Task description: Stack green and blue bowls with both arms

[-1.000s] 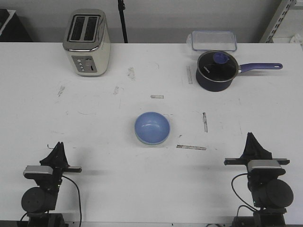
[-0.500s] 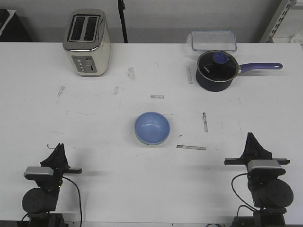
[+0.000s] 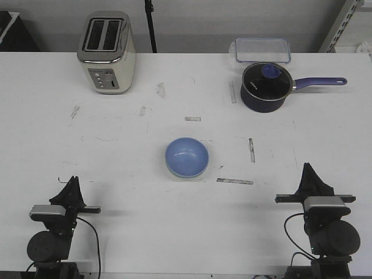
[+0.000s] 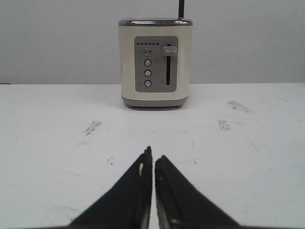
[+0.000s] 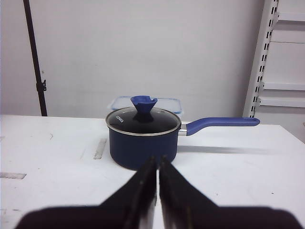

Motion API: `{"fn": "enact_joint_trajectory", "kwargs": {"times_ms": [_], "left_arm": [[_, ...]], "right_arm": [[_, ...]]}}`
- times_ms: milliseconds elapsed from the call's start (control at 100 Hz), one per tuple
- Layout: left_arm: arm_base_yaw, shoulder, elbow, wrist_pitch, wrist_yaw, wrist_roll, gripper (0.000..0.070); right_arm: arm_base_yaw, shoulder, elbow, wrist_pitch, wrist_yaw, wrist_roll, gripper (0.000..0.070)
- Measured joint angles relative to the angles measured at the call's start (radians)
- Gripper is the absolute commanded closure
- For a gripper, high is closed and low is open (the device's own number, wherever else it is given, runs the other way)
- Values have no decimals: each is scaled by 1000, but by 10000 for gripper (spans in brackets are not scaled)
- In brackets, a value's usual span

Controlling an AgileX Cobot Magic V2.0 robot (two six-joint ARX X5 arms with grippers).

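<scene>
Overhead, the front view alone shows the blue bowl (image 3: 186, 157) nested in the green bowl (image 3: 176, 172), whose rim just peeks out beneath, mid-table (image 3: 116, 151). The left tool (image 4: 153, 162) is clenched and empty, facing the toaster (image 4: 156, 62); the right tool (image 5: 157, 164) is likewise clenched and empty, facing the saucepan (image 5: 143, 138). Both sit at the near edge, well apart from the bowls.
</scene>
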Motion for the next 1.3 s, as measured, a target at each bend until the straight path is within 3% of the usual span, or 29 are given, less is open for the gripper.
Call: {"fn": "enact_joint_trajectory", "kwargs": {"times_ms": [350, 660, 1070, 1300], "left_arm": [[0, 0, 0, 0, 0, 0, 697], [0, 0, 0, 0, 0, 0, 697], [0, 0, 0, 0, 0, 0, 697], [0, 0, 0, 0, 0, 0, 697]], "right_arm": [[0, -19, -10, 1, 0, 0, 694], [0, -147, -213, 44, -52, 15, 694], [3, -306, -345, 27, -49, 20, 694], [30, -306, -345, 9, 24, 28, 694]]}}
